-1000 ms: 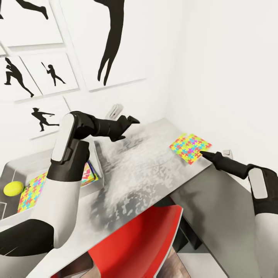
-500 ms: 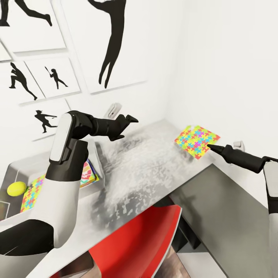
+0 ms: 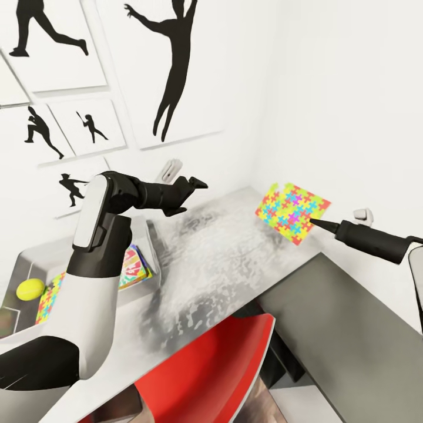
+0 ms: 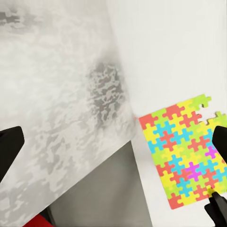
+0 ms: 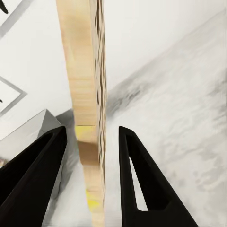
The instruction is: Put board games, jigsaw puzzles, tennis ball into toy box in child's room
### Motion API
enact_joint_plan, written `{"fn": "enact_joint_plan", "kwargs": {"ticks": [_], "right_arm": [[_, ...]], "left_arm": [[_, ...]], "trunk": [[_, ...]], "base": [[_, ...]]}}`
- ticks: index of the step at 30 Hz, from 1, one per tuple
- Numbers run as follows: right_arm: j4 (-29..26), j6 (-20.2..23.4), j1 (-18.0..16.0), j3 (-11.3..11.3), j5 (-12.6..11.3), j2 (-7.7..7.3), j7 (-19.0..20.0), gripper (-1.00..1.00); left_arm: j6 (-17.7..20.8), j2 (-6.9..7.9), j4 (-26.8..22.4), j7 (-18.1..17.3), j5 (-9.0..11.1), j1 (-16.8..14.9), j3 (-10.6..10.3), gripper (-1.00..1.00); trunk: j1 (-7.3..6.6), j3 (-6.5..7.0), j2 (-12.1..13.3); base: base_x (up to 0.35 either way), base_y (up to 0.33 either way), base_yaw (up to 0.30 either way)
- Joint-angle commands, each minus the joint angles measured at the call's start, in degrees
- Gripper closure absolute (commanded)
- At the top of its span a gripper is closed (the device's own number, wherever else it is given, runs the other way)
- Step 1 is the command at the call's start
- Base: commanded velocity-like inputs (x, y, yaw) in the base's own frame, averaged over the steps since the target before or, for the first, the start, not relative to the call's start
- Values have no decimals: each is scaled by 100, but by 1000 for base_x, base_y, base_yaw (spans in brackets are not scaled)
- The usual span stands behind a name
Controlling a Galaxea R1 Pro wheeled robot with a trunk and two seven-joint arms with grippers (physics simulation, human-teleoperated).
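We see the table (image 3: 223, 264) running along the wall, marbled and mostly bare across its middle, which leaves us open room to carry things leftward. At its left end sits the toy box (image 3: 29, 258), already holding one jigsaw puzzle (image 3: 50, 296), the tennis ball (image 3: 29, 288) and a colourful flat box (image 3: 134, 267) that we take for a board game, partly hidden by our left arm. So we judge the task well along; we cannot tell how many board games are in, since the arm covers part of the bin. Our right claw (image 3: 312, 222) grips the second jigsaw puzzle (image 3: 292, 212) by the middle of its right-hand edge and holds it tilted up, clear of the table's far right corner and close to the wall; in the right wrist view the puzzle's edge (image 5: 87, 109) stands between the fingers. Our left claw (image 3: 197, 183) hangs released above the middle of the table, in the path to the toy box.
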Motion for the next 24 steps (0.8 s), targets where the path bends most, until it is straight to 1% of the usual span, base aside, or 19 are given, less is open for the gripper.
{"fn": "enact_joint_plan", "kwargs": {"ticks": [1, 2, 3, 4, 5, 9, 15, 16, 19, 24], "right_arm": [[-27, 25, 9, 0, -51, -49, 43, 100], [-40, 25, 15, 2, -87, -78, 43, 100], [-68, 25, 34, 8, -142, -140, 42, 100], [-110, 25, 73, 15, -203, -209, 43, 100], [-156, 25, 110, 20, -240, -235, 44, 100], [-288, 25, 177, 27, -358, -272, 44, 100], [-358, 25, 224, 29, -438, -288, 42, 100], [-362, 25, 226, 29, -440, -288, 42, 100], [-438, 25, 252, 34, -452, -290, 46, 100], [-486, 25, 354, 37, -465, -290, 49, 100]], "left_arm": [[41, -2, -22, 48, 45, -5, 2, -100], [49, -1, -41, 46, 45, -3, 0, -100], [62, 1, -102, 44, 43, 12, -2, -100], [75, 2, -239, 49, 31, 78, -6, -100], [80, 3, -319, 51, 12, 135, -7, -100], [84, 4, -414, 52, -18, 224, -2, -100], [70, 26, -446, 51, -30, 258, 15, -100], [65, 31, -448, 57, -28, 258, 35, -100], [39, 48, -448, 80, 8, 264, 229, -100], [18, 67, -444, 101, 27, 266, 380, -100]], "trunk": [[3, 0, -9], [3, 10, -9], [3, 19, -9], [3, 28, -9], [3, 38, -9], [3, 75, -9], [3, 132, -9], [3, 141, -9], [3, 169, -9], [-106, 306, 191]], "base": [[0, 0, 0], [0, 0, 0], [0, 0, 0], [0, 0, 0], [0, 0, 0], [-50, 0, 0], [-217, 0, 0], [-115, 0, 0], [-57, 0, 18], [-17, 0, 60]]}}
